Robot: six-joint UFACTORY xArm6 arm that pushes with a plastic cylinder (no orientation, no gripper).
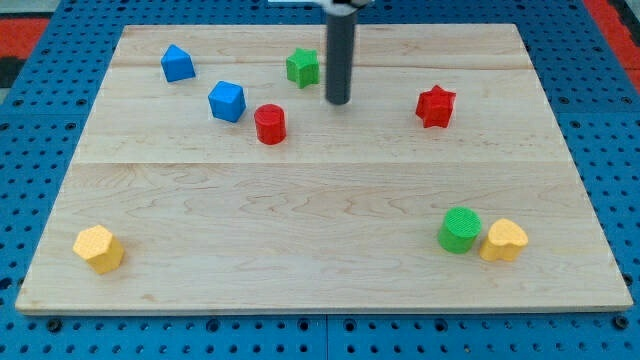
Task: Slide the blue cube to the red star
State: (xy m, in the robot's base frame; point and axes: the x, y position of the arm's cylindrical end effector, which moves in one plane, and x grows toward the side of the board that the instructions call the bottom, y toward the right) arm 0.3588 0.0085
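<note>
Blue cube [227,101] on a pale wooden board [320,290], resting in the upper-left quarter; the red star [435,106] sits at about the same depth toward the view's right, the two well apart. My tip [338,102] stands on the board between them, nearer the middle, touching no block. The rod ends plain, with no jaws to open or close, so nothing is held.

Between cube and tip lies a red cylinder [270,124], just beside the cube on its lower right and apparently clear of it, though the gap is small. A green star [303,67] sits toward the view's top, just left of the rod. A second blue block [177,63], house-shaped as far as can be made out, lies farther to the upper left.

Along the view's bottom: a yellow block [99,248] of roughly hexagonal outline at the left; at the right a green cylinder [459,229] and a yellow heart-like block [503,240], side by side and apparently touching.

Progress, as judged: the task is not begun in effect. The cube is far from the star, and the tip stands on the cube's star side. Remaining: bring the tip round to the cube's left face, then push it rightward, steering past the red cylinder.
</note>
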